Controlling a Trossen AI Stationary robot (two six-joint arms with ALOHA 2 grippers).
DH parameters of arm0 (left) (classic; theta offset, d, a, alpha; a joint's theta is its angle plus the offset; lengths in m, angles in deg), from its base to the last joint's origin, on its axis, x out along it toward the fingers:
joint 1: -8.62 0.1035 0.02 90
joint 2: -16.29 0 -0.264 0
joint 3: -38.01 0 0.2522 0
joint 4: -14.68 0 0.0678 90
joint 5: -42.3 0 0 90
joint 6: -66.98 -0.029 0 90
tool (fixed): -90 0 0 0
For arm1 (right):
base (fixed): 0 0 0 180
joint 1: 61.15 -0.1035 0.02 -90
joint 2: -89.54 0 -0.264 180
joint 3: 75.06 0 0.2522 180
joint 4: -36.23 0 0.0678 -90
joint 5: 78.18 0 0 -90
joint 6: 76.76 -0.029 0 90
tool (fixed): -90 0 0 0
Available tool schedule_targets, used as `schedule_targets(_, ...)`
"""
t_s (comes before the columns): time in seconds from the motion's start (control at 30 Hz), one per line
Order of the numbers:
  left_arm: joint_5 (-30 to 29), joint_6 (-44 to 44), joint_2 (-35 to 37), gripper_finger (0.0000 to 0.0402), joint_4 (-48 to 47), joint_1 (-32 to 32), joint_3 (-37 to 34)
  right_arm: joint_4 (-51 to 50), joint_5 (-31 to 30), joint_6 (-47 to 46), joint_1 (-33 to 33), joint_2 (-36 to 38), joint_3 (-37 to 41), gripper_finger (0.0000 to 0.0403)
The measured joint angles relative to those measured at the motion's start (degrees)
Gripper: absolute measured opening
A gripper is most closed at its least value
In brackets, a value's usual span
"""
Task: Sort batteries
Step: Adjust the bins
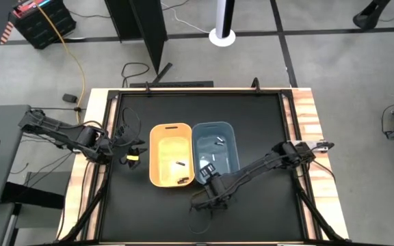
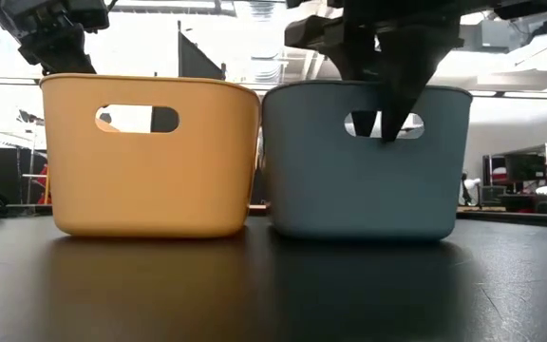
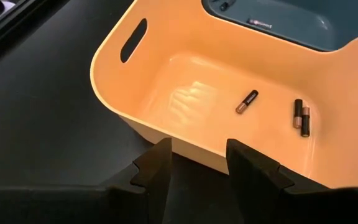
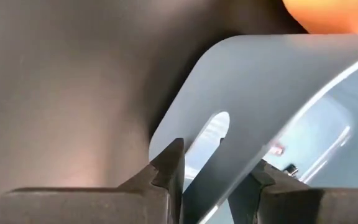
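The right pincer [image 1: 211, 179] hangs at the near rim of the pale blue plastic bin [image 1: 228, 133], its fingers [image 4: 166, 168] apart and straddling that wall by the handle slot, gripping nothing that shows; the pale batteries [image 1: 219, 142] lie inside the blue bin toward twelve o'clock of this pincer, with more [image 1: 208, 168] just beside it; the left pincer [image 1: 134, 152] waits at nine o'clock of the orange-yellow plastic bin [image 1: 169, 130], fingers [image 3: 157, 168] apart and empty, just outside that bin's wall; the dark batteries [image 3: 247, 101] lie on the orange bin's floor at three o'clock of the left pincer, one alone and a pair [image 3: 301, 116] touching side by side; both bins stand touching each other on the black surface [image 1: 252, 219].
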Motion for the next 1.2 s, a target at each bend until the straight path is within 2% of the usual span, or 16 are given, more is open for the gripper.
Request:
schedule_targets(0.6, 0.06, -0.03, 0.0, 0.0148, 0.0, 0.0, 0.0, 1.58, -0.44, -6.81, 2.69, 0.0, 0.0, 0.0125)
schedule_targets(0.7, 0.57, -0.7, 0.0, 0.0148, 0.02, 0.0, 0.0, 0.28, -0.44, -9.57, 2.73, 0.0, -0.04, 0.0151)
schedule_targets(0.9, 0.57, -1.07, 0.0, 0.0148, 0.0, 0.0, 0.0, 1.63, -0.55, -10.72, 2.18, 0.15, -0.04, 0.0228)
schedule_targets(1.07, 0.35, -1.31, 0.01, 0.0148, 0.06, 0.0, 0.0, -0.35, -6.96, -12.09, 1.37, 0.23, -3.56, 0.0262)
schedule_targets(1.2, -4.3, -4.14, 0.68, 0.0145, 3.19, -0.63, 0.0, 1.03, -11.71, -14.02, 0.9, 3.51, -5.92, 0.0265)
